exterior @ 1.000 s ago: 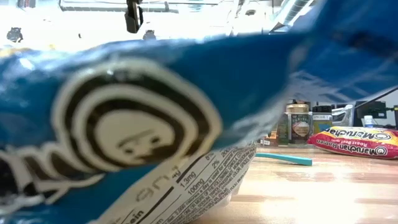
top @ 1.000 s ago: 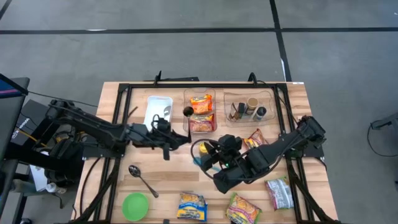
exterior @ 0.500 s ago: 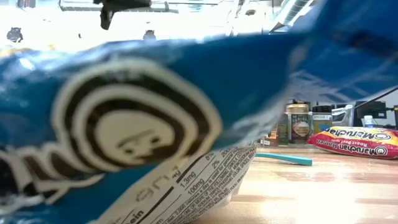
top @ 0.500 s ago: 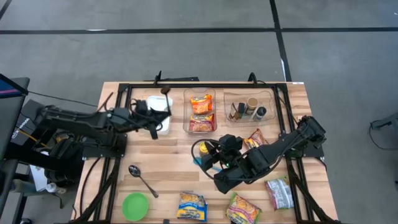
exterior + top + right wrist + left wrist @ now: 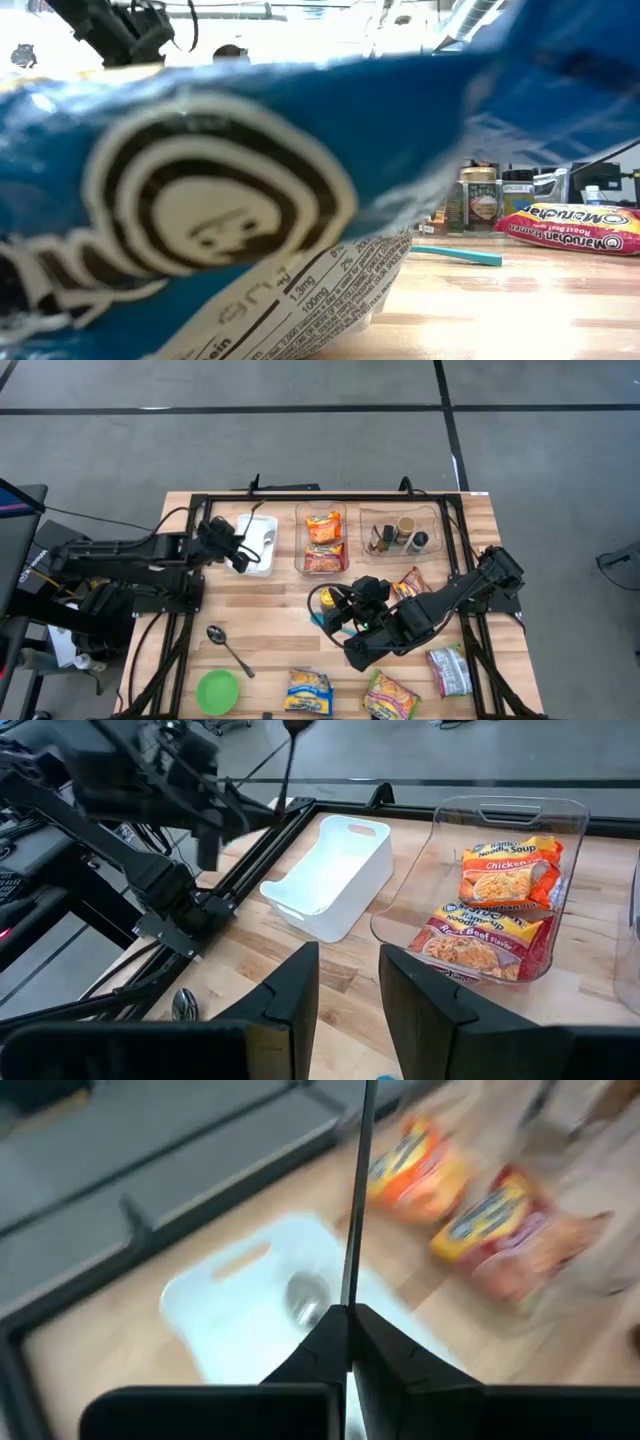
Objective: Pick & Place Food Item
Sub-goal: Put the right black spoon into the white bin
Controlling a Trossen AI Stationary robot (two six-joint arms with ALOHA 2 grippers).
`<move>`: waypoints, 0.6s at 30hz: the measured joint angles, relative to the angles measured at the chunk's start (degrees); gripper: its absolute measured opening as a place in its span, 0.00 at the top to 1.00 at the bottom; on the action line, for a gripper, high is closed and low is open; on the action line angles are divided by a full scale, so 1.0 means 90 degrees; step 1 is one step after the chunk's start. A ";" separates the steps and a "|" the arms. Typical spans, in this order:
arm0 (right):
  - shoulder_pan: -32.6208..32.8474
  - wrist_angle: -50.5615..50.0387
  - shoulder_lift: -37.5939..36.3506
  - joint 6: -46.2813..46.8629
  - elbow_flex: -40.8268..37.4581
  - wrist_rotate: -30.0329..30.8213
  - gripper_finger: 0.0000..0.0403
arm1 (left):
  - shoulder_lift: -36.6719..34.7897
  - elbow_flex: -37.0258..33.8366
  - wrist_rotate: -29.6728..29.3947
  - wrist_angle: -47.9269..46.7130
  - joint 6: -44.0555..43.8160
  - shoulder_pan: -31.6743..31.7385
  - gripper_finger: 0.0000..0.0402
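Roughly partway, by my reading: two ramen packets, one chicken (image 5: 505,865) and one roast beef (image 5: 478,935), lie inside the clear bin (image 5: 430,860) at the table's far side. Four more packets sit loose on the table (image 5: 480,510) nearer the front, one (image 5: 411,583) just below the jar bin and three (image 5: 449,670) (image 5: 391,699) (image 5: 308,692) along the near edge. Neither arm has food in hand. The left claw (image 5: 228,546) hangs over the white bin (image 5: 262,525), pinched together on a thin dark-handled utensil (image 5: 355,1200), not on a packet. The right claw (image 5: 348,955) hovers high at mid-table with its fingers apart and nothing between them, facing the clear bin. What remains, I judge, is to pick up a loose packet and carry it across to the bin.
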 joint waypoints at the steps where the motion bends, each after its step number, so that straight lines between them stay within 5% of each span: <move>1: 0.0000 0.0001 0.0000 -0.0002 0.0000 0.0000 0.75 | 0.0060 0.0000 0.0064 -0.0139 -0.0100 0.0096 0.99; 11: 0.0000 0.0005 0.0000 0.0001 0.0000 -0.0014 0.75 | 0.1061 0.0002 0.1859 -0.0499 -0.0237 0.1230 0.99; 18: 0.0000 0.0011 0.0000 -0.0050 0.0000 -0.0174 0.75 | 0.1629 0.0001 0.2316 -0.0594 -0.0236 0.1845 1.00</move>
